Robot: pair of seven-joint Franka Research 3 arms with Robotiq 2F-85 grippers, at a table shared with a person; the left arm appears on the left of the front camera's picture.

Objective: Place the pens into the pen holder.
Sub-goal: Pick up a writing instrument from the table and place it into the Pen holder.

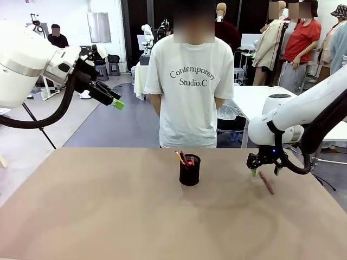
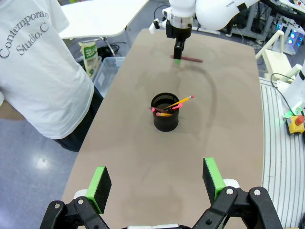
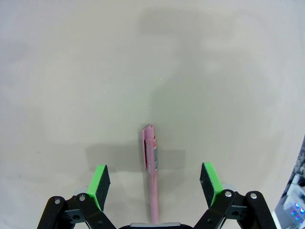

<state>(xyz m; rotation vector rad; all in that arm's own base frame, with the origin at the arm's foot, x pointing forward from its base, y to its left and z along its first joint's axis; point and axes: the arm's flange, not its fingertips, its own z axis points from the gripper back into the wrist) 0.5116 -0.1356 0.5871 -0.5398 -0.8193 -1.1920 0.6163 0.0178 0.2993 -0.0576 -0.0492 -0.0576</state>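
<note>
The black pen holder (image 1: pixel 190 170) stands mid-table with a yellow-orange pencil (image 1: pixel 179 157) and a black pen with pink ends (image 2: pixel 162 109) sticking out of it. A pink pen (image 1: pixel 266 182) lies flat on the table at the right; in the right wrist view this pen (image 3: pixel 151 171) lies between the green pads. My right gripper (image 1: pixel 264 172) hangs open just above it, fingers to either side, not touching. My left gripper (image 1: pixel 116 101) is open and empty, raised high at the left; in its own view it (image 2: pixel 156 181) looks down at the holder (image 2: pixel 165 112).
A person in a white T-shirt (image 1: pixel 190 86) stands at the far edge of the brown table (image 1: pixel 108 206), hands behind the back. The right arm (image 1: pixel 303 114) reaches in over the table's right side.
</note>
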